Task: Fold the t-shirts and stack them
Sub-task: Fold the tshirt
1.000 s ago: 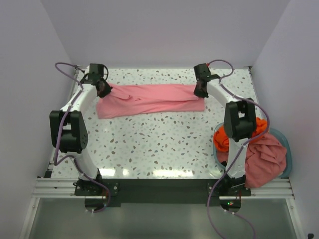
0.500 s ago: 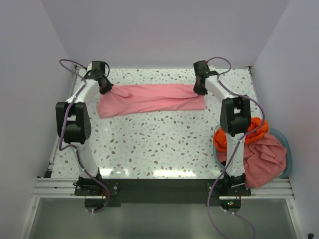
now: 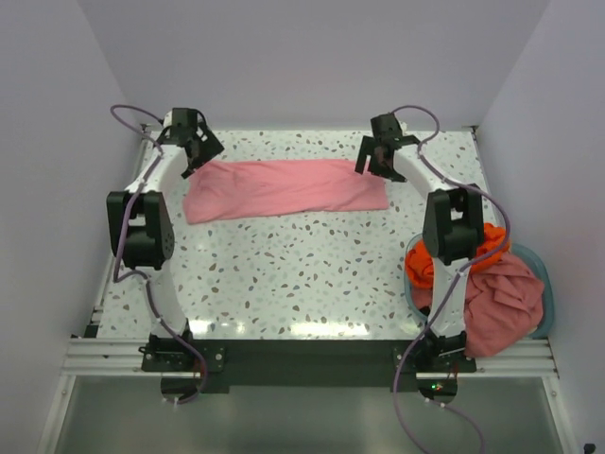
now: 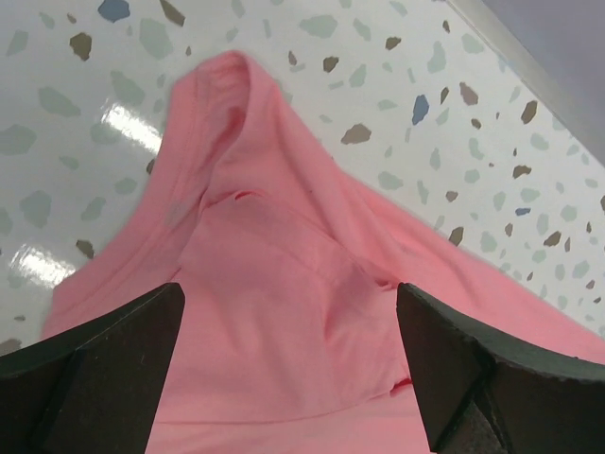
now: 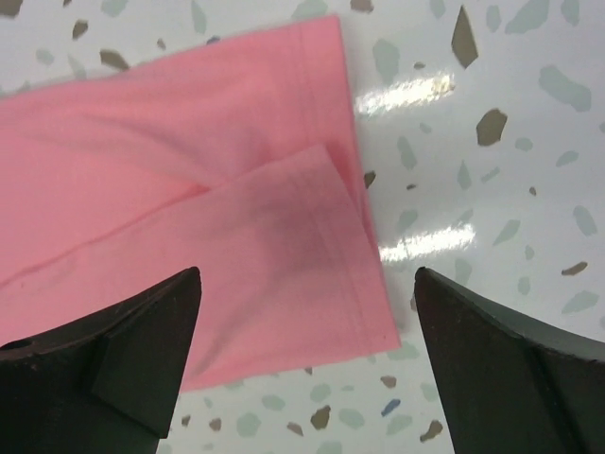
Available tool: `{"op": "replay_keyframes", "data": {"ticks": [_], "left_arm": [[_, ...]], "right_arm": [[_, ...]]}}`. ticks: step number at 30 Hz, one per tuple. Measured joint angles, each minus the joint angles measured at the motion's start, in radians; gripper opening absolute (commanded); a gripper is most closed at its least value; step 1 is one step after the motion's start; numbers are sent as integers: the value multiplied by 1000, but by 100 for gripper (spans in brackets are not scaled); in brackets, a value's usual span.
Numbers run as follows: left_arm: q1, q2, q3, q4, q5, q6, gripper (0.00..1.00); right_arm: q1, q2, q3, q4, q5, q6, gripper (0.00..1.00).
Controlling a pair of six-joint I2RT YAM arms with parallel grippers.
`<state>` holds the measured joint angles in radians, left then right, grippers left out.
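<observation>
- Black left gripper [image 3: 200, 159]: jaws spread wide, nothing held. It hangs just above the left end of the pink shirt [image 3: 284, 187]. The wrist view shows a rounded, collar-like fold lying between the jaws.
- Right gripper [image 3: 373, 163]: likewise spread wide and empty, just above the shirt's right end. There a hemmed corner lies doubled over the layer beneath.
- Pink shirt: a long folded band on the far part of the table [image 3: 302, 274]. Its long axis runs left to right, from one gripper to the other, so each arm is nearest its own end.
- Edges: the far long edge lies near the back wall [image 3: 302, 66], leaving little room behind. The near long edge faces a broad bare stretch of table toward the arm bases.
- Orange shirt [image 3: 419, 263] and salmon shirt [image 3: 506, 303]: heaped in the basket [image 3: 546, 284] at near right, well apart from the band. The right arm is nearer to them.
- Judgement: folding is unfinished. A further fold along the long axis would need a descent onto each end. The doubled right corner may slip apart when pinched.
</observation>
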<state>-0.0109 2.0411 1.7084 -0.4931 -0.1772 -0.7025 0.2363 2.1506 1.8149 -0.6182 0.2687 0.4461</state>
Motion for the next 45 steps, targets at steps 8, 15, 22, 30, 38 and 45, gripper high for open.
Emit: {"op": "replay_keyframes", "data": {"ticks": [8,15,22,30,38,45], "left_arm": [[-55,-122,-275,29,31,-3,100],[-60,5,-248,28,38,0,100],[-62,191,25,44,86,38,100],[-101,518,511,113,211,60,100],[-233,604,579,283,248,-19,100],[-274,631,599,343,217,-113,100]], "right_arm": [[136,-21,-53,57,-82,-72,99],[136,89,-31,84,-107,-89,99],[150,-122,-412,238,-146,-76,98],[500,-461,-882,430,-220,92,99],[853,-474,-940,582,-392,212,99],[925,-448,-887,549,-472,208,99]]}}
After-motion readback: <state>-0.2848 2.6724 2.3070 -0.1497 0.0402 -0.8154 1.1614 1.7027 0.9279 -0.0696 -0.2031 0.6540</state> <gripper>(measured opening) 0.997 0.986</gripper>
